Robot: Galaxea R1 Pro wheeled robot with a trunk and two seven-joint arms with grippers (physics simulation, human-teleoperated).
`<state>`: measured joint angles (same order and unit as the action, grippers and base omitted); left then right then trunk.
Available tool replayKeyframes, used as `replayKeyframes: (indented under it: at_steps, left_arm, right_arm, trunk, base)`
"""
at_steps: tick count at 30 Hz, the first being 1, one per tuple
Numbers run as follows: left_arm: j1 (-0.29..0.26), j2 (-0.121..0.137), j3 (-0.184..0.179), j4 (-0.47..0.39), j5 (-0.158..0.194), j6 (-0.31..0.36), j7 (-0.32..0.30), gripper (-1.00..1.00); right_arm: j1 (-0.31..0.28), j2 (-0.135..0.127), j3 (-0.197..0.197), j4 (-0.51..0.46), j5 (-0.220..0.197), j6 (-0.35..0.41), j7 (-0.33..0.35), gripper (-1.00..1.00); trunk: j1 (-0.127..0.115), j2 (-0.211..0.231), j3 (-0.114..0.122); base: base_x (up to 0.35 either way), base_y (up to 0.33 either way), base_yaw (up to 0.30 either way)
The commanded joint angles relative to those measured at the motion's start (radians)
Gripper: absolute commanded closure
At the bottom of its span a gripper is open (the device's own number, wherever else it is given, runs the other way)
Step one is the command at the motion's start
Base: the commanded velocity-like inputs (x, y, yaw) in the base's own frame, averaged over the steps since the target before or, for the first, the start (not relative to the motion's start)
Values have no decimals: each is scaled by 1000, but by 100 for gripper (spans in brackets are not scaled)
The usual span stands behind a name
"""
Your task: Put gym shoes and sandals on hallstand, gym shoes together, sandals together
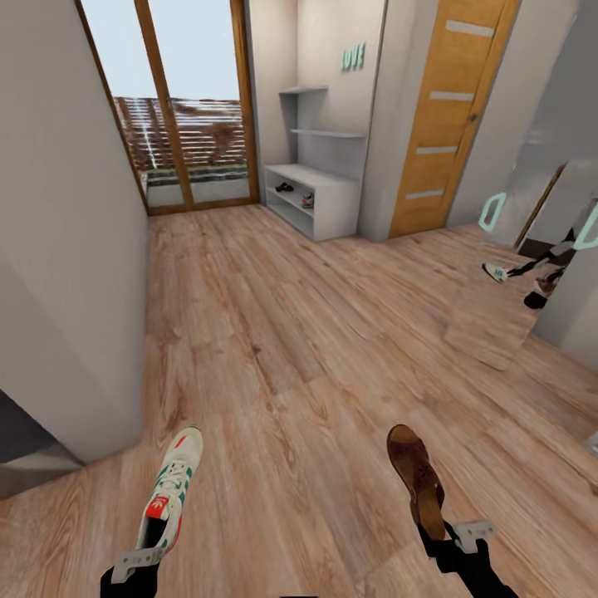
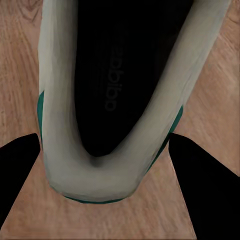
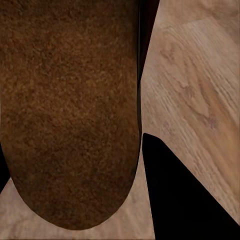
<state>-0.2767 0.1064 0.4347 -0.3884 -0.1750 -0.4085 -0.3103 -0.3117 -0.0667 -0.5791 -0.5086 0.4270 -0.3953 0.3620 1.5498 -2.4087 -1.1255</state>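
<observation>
1. A sneaker (image 1: 172, 490) is held at its heel by the left gripper (image 1: 137, 558), low at the left of the head view, toe pointing away from the robot.
2. In the left wrist view the sneaker (image 2: 65, 125) shows from behind the heel, its dark opening facing the camera, and one black finger (image 2: 17, 170) stands on each side of the heel, so the jaws are closed on it.
3. A sandal (image 1: 418, 480) is held by the right gripper (image 1: 453, 538), low at the right of the head view, also pointing forward.
4. In the right wrist view the brown sole of the sandal (image 3: 70, 110) is close to the camera, with a black finger (image 3: 185, 195) just beside it; the gripper clamps the sandal.
5. Both shoes are above the floor (image 1: 299, 332), well apart from each other.
6. The rack (image 1: 332, 203) stands far ahead against the wall, beside the glass door (image 1: 170, 108).
7. On the shelf just under its top lie a second sandal (image 1: 285, 187) and a second sneaker (image 1: 308, 200), near each other.
8. Teal letters (image 1: 352, 57) are on the wall above the rack, and a wooden door (image 1: 444, 116) is to the right of it.
</observation>
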Motion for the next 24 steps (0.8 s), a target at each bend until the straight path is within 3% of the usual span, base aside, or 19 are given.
replayKeyframes:
  at_steps: [1,6,24]
  left_arm:
    - [-1,-1,9,0,-9,-4,-5,100]
    - [-1,-1,9,0,-9,-4,-5,100]
    - [-1,0,9,0,-9,-4,-4,100]
  right_arm:
    - [-1,1,-8,0,3,-3,9,100]
    - [-1,1,-10,0,3,-4,8,100]
    - [-1,1,-8,-2,3,-4,9,100]
  trunk:
    - [0,0,-1]
    - [0,0,-1]
    - [0,0,8]
  base:
    - [339,-86,17]
    - [339,-103,130]
    - [339,-130,242]
